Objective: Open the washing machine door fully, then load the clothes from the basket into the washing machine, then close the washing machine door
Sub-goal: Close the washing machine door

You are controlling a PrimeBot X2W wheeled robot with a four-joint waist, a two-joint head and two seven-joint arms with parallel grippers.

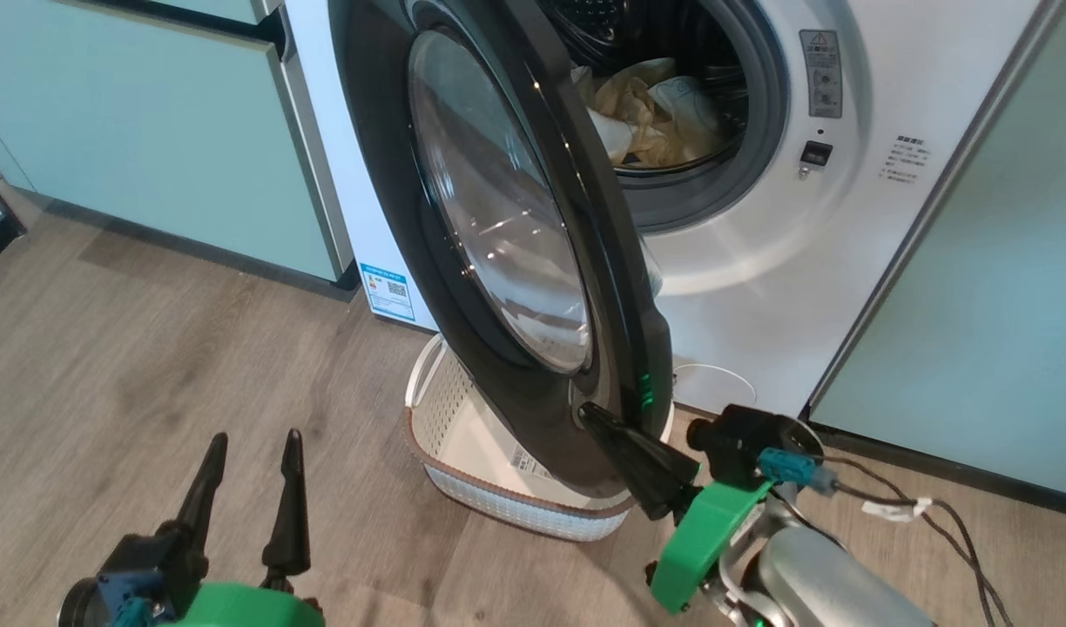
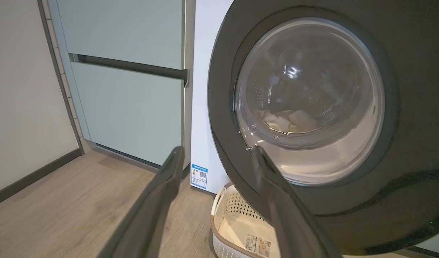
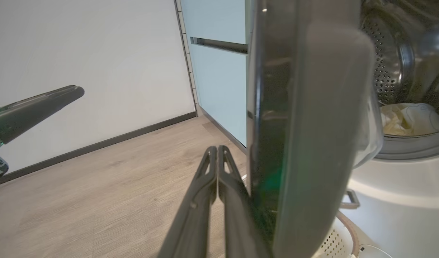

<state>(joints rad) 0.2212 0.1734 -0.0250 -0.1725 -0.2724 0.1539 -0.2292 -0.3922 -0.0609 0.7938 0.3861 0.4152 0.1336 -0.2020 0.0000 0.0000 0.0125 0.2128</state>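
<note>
Black fingers (image 1: 642,457) of the right gripper (image 1: 590,416) are pressed together with nothing between them. Their tips lie against the outer face of the washing machine door (image 1: 498,218), low and near its free edge; contact looks real but cannot be confirmed. Left gripper (image 1: 254,440): fingers spread wide, empty, well out from the door's outer face and not touching it. Door stands partway open. Behind it, the clothes (image 1: 655,113) lie inside the washing machine (image 1: 759,261), heaped close to the front lip. Directly under the door's lower edge sits the basket (image 1: 516,514), empty. Judgement: loading done, closing step in hand. Risks: tips skid on the glossy curved face, so the push goes off line and the door stalls short of latching; fabric near the lip gets pinched as the door comes to; the door's lower rim snags a basket handle.
</note>
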